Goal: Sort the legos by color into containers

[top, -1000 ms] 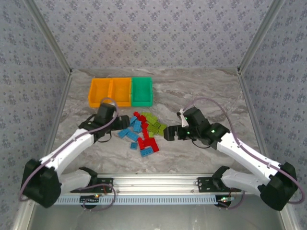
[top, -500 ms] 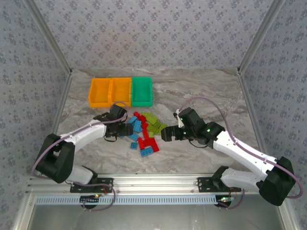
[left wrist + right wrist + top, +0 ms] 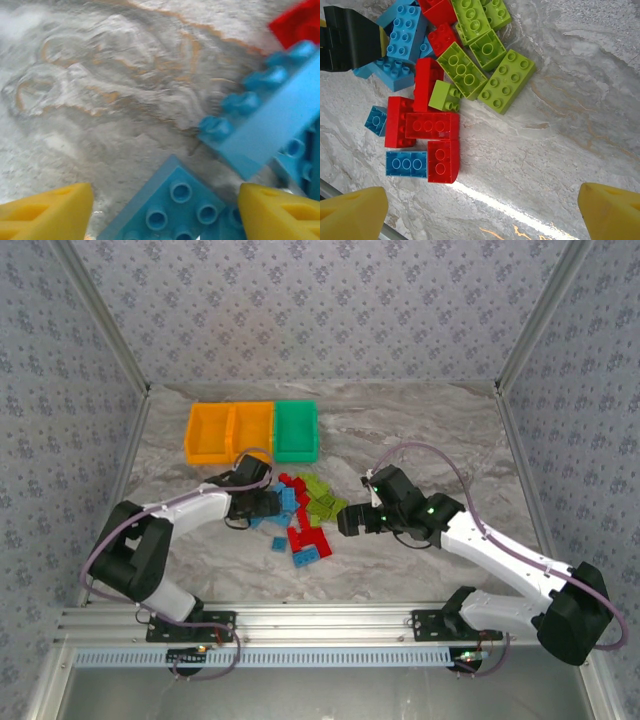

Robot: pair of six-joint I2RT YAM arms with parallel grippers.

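You had a grey marbled counter (image 3: pixel 570 115) under your arms. It was smooth and polished like stone or laminate, with a bright streak of glare across it. The small studded bricks were hard moulded plastic with a soft gloss, alike on the lime green bricks (image 3: pixel 506 81), the red bricks (image 3: pixel 432 125) and the light blue bricks (image 3: pixel 405 32). Your yellow fingers (image 3: pixel 350 212) (image 3: pixel 45 212) looked like duller, matt plastic. The two orange-yellow rectangular bins (image 3: pixel 212 456) and the green rectangular bin (image 3: pixel 297 456) were smooth plastic too. Your white arm shells (image 3: pixel 495 552) shone, while the black joint housings (image 3: pixel 575 625) stayed matt. The ribbed rail (image 3: pixel 330 618) at the near edge was bare satin metal.
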